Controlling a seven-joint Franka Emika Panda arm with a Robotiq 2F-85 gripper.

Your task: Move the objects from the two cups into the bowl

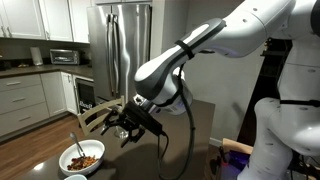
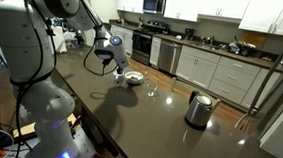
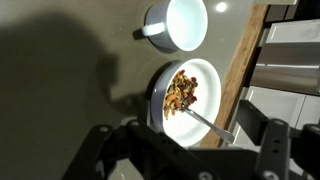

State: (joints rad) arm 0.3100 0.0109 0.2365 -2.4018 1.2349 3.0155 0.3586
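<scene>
Tool (image 3: 187,148), jaws spread, hangs to the side of one bowl (image 3: 207,75) beside one cup (image 3: 188,24).

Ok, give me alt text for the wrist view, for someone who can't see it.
Looking down on a white bowl holding brown-orange bits and a thin metal utensil, on a dark countertop. A white cup that looks empty sits above it in frame, and the open end effector frames the bottom edge, holding nothing.
</scene>
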